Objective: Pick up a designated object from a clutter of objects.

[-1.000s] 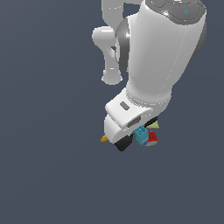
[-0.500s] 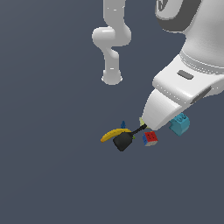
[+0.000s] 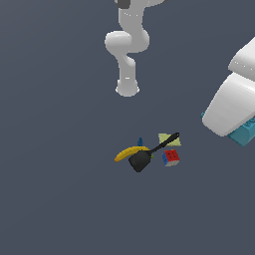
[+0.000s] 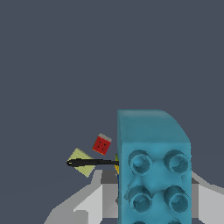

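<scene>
End effector is gripping the cyan brick well above the counter, hanging clear of banana, spatula and cube.

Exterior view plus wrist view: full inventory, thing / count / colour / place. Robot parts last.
toy brick: 1, cyan-blue with round studs, lifted clear of the heap, at the exterior view's right edge under the arm's end.
banana: 1, yellow, exterior view's left end of the heap on the ground.
spatula: 1, black, blade beside the banana, handle running over the pad.
square pad: 1, pale green, under the spatula handle.
puzzle cube: 1, red, blue and other colours, exterior view's right side of the heap.
small blue piece: 1, dark blue, just behind the banana.
arm: 1, white, base behind the heap.
tool: 1, white-grey, closed on the toy brick.
</scene>
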